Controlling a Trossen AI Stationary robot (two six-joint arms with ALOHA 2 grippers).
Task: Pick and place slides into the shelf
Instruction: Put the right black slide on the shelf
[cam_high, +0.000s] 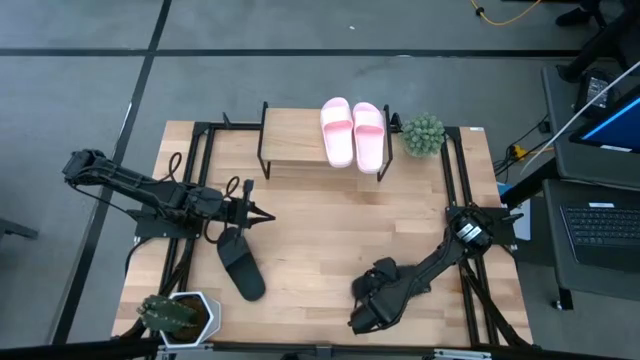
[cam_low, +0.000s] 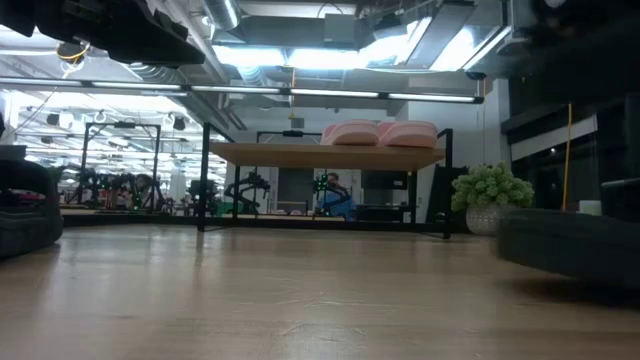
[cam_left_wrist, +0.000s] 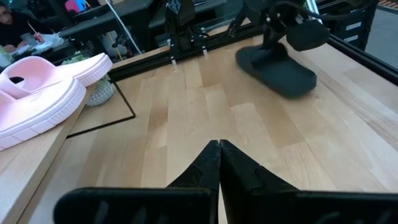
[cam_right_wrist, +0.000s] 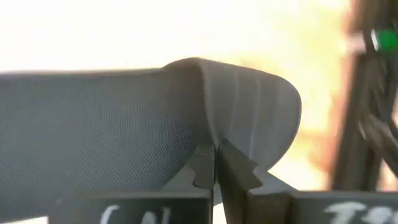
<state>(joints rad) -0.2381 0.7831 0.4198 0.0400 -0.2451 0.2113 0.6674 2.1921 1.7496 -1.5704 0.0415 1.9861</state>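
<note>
Sitting on the shelf (cam_high: 295, 138): two pink slides (cam_high: 353, 132); two black slides (cam_high: 242, 265) below.

Pink slides (cam_high: 353, 131) are occupying the right half of the shelf (cam_high: 293, 135), leaving its left half open. A potted plant (cam_high: 423, 135) is standing just beside its right end. Central worktop (cam_high: 330, 225) is lying unobstructed between both arms.

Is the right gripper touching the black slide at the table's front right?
Touching. In the right wrist view the right gripper is pinched shut on the black slide's strap edge.
</note>
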